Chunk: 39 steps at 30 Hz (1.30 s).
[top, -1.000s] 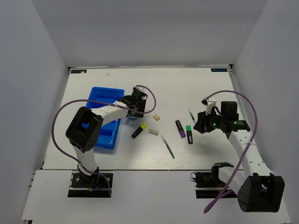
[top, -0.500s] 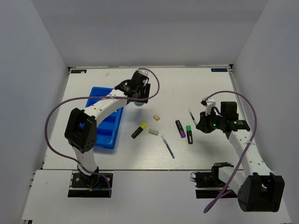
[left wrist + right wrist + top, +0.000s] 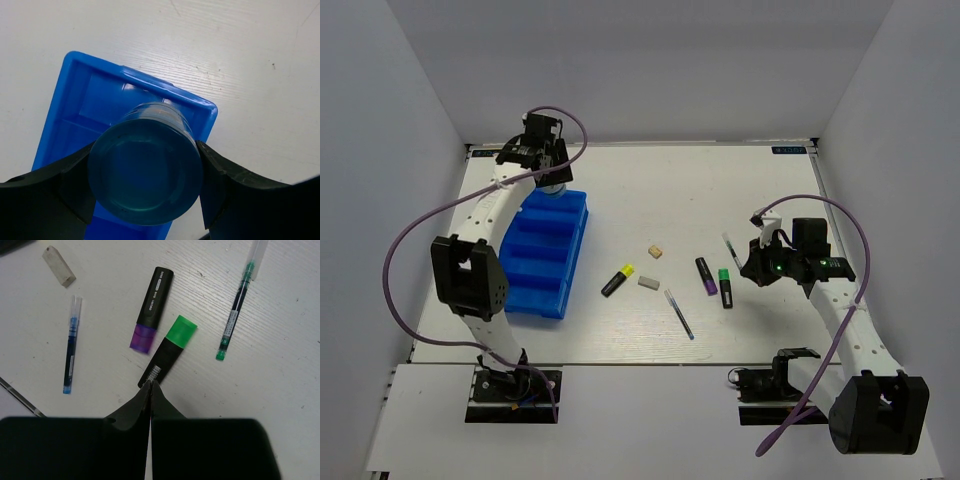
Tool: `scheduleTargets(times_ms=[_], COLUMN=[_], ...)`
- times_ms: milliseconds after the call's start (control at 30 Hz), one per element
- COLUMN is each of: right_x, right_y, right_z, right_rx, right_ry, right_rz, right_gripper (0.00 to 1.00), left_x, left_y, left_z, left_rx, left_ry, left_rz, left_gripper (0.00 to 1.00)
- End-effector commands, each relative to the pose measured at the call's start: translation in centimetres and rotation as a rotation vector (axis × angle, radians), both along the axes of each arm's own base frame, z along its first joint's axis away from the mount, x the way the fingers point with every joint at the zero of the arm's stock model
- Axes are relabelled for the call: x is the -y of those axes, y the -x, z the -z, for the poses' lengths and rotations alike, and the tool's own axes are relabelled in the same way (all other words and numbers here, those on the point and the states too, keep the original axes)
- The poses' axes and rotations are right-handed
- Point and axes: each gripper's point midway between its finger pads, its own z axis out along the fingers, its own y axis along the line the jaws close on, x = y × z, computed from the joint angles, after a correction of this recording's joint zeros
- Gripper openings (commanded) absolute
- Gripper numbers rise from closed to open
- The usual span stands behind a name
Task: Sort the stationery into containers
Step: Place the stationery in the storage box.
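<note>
My left gripper (image 3: 548, 176) is shut on the round teal jar (image 3: 145, 167). It holds the jar just above the far end of the long blue tray (image 3: 542, 262), whose end compartment (image 3: 80, 100) shows under the jar. My right gripper (image 3: 151, 383) is shut on nothing and hovers over the black end of the green-capped highlighter (image 3: 168, 351). Beside it lie the purple-capped highlighter (image 3: 151, 308), a green-tipped pen (image 3: 237, 305), the blue pen (image 3: 70, 351) and a white eraser (image 3: 58, 266). A yellow-capped highlighter (image 3: 617, 281) and a beige eraser (image 3: 656, 251) lie mid-table.
White walls close in the table on three sides. The loose items sit in a band between the tray and the right arm (image 3: 840, 300). The left arm (image 3: 485, 225) stretches along the tray's left side.
My left arm has carried the jar from the tray's right side to above its far end. My right gripper has closed on nothing, staying in place.
</note>
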Motion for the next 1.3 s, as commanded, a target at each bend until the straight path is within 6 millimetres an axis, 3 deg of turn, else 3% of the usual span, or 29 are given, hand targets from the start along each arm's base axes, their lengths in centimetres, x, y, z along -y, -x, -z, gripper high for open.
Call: scheduleTargets(times_ms=[0, 267, 633, 967, 1000, 1133, 1167, 1267], right_x=[0.0, 0.3, 0.9, 1.0, 1.0, 0.9, 0.9, 0.9], right_y=[-0.2, -0.4, -0.7, -0.7, -0.6, -0.6, -0.6, -0.6], right_z=[-0.6, -0.6, 0.2, 0.1, 0.2, 0.0, 0.0, 0.0], right_rx=[0.020, 0.025, 0.004, 0.010, 0.004, 0.008, 0.009, 0.011], right_ry=[-0.004, 0.012, 0.042, 0.046, 0.044, 0.042, 0.041, 0.042], right_rz=[-0.004, 0.015, 0.029, 0.039, 0.036, 0.036, 0.034, 0.036], right_gripper=[0.00, 0.00, 0.00, 0.00, 0.00, 0.00, 0.00, 0.00], left_x=[0.0, -1.6, -1.6, -2.3, -2.3, -2.2, -2.2, -2.3], left_y=[-0.6, -2.2, -3.5, -3.1, -3.1, -3.2, -3.3, -3.8], left_z=[-0.1, 3.0, 5.0, 7.2, 7.3, 7.6, 7.8, 8.0], left_rx=[0.003, -0.072, -0.105, -0.149, -0.148, -0.151, -0.156, -0.152], left_ry=[0.049, 0.048, 0.041, 0.049, 0.048, 0.051, 0.049, 0.047], left_rz=[-0.003, -0.040, -0.040, -0.068, -0.067, -0.066, -0.067, -0.071], left_gripper=[0.00, 0.00, 0.00, 0.00, 0.02, 0.32, 0.45, 0.49])
